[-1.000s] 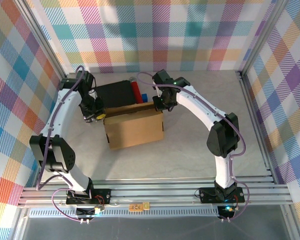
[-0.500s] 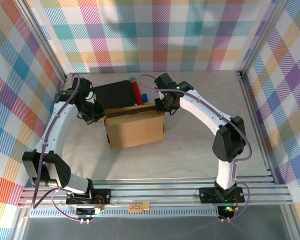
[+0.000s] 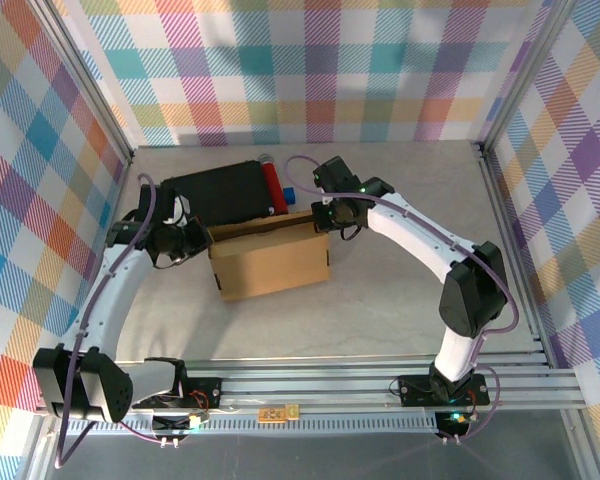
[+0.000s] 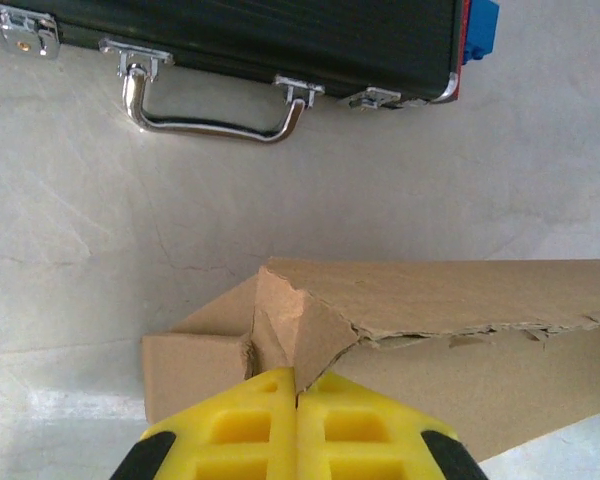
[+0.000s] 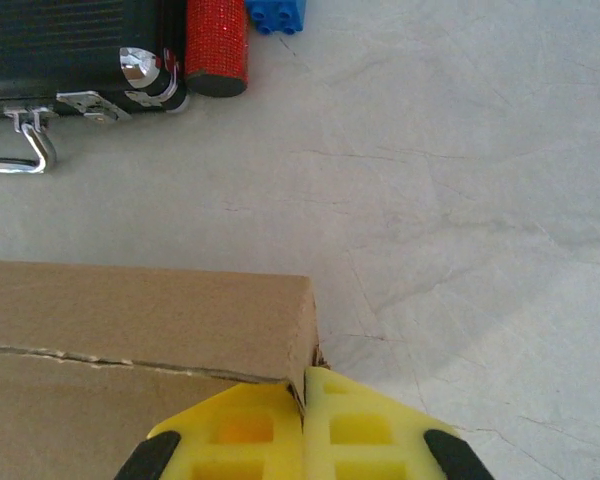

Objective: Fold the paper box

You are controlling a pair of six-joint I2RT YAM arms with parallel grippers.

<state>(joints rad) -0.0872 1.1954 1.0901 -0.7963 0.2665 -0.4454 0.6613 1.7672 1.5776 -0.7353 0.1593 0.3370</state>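
1. the paper box (image 3: 270, 262) sits mid-table, just in front of the black case (image 3: 225, 190), with its plain brown top facing up. it is still open along its far side. over the last second it has not shifted.
2. in the left wrist view, its left end is unfinished. a creased side flap (image 4: 285, 330) stands crumpled at the corner, and the long edge beside it is ragged.
3. in the right wrist view, the far right corner of the box (image 5: 290, 330) looks square and tidy.
4. the left gripper (image 3: 198, 240) has stayed at the box's left end and turned, while its arm has swung down and outward. its fingers (image 4: 235, 425) are together and the tips touch the crumpled flap. i cannot tell whether any cardboard is nipped in the seam.
5. the right gripper (image 3: 326, 214) has settled a little closer onto the far right corner. its fingers (image 5: 365, 430) are together too, with the tips against the box edge.
6. my reading: with both arms bracing opposite ends, the work is down to closing the far side and tucking the left flap in. the task looks late but not done.
7. further out, the red cylinder (image 3: 272, 185) and a blue block (image 3: 289, 195) lie by the case on the grey table (image 3: 400, 290). both are untouched.
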